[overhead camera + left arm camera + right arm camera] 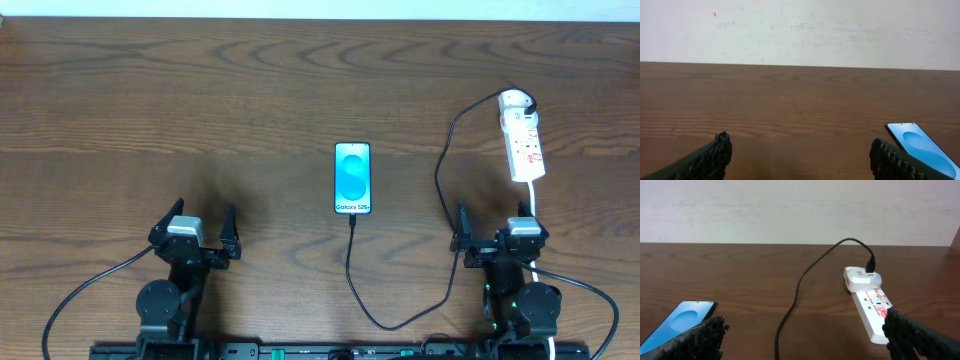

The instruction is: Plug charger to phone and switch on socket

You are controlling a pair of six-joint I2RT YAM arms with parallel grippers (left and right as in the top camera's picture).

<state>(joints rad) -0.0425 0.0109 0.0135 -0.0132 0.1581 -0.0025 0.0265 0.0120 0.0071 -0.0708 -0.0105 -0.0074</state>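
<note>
Brown wood-grain bench (250, 100) with the phone (352, 178) lying flat and screen-up at its middle, between the two arms. The charger (438, 180), a thin black cable, leaves the white adapter (514, 100) at the far end of the socket (526, 148) on the right of the bench. It bows toward the centre, loops near the front edge and rises to the phone's near short edge. There its plug tip (352, 219) meets the casing; whether the tip is fully seated cannot be told from the overhead view. A white cord (535, 205) runs from the socket's near end toward the right arm. The left tool (205, 212) and the right tool (490, 212) both stand released, jaws spread wide with nothing between them. Each is well apart from the phone, and the right one is near the socket's near end. Handling, by judgement: the cable looks light and limp, so it would sag if taken mid-length; the stiff moulded tip is the place to pinch. The phone appears slim, smooth and light, likely to slide when pushed, and is best braced at its long edges, sparing the glass. The socket is probably light plastic that may skid, so its red-marked switch calls for a straight downward press; whether it is already on cannot be read.
</note>
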